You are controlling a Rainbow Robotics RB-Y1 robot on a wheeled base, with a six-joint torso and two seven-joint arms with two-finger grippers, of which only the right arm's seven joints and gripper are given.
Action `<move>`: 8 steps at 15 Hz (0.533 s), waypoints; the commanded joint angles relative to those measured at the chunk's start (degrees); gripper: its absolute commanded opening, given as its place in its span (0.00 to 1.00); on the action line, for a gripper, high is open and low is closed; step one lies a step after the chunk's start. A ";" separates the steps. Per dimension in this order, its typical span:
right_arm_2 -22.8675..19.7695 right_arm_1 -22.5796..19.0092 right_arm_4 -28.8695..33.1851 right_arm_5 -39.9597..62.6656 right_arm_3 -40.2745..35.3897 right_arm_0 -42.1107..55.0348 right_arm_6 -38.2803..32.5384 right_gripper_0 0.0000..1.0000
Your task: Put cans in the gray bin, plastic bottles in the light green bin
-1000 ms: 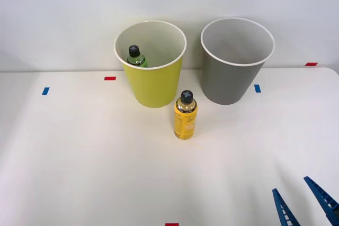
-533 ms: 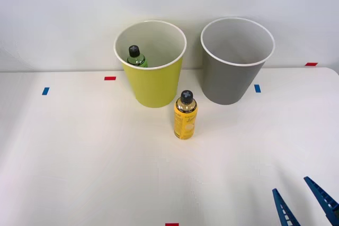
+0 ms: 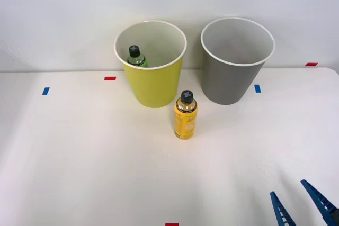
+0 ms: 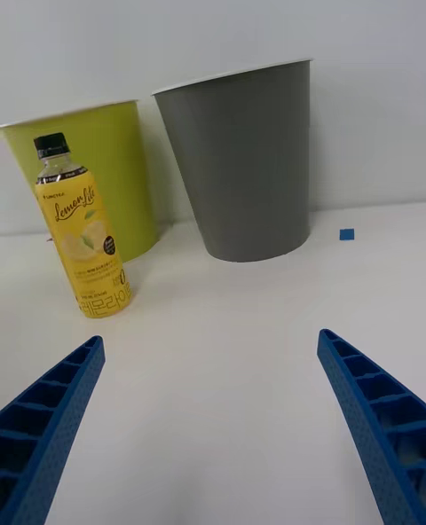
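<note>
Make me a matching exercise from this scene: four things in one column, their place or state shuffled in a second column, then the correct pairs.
Things
1. small green plastic bottle with a black cap
2. small yellow plastic bottle with a black cap
3. round gray bin with a white rim
4. right hand with blue ribbed fingers

Place or state
A. standing upright on the white table, in front of the two bins
B. open, low at the table's near edge
C. inside the round yellow-green bin with a white rim
D. nothing seen inside it

Pairs: 1-C, 2-A, 3-D, 4-B
</note>
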 commanded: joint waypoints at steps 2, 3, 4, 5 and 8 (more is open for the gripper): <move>4.13 -4.94 -3.58 0.07 0.04 -0.64 1.03 0.82; 6.59 -6.78 -5.87 0.07 0.04 -0.90 2.00 0.86; 8.44 -8.28 -8.42 -0.02 0.04 -1.34 4.99 0.90; 10.63 -9.59 -11.76 0.07 0.13 -1.87 9.74 0.93; 17.84 -12.76 -20.37 2.70 0.13 -4.42 19.14 1.00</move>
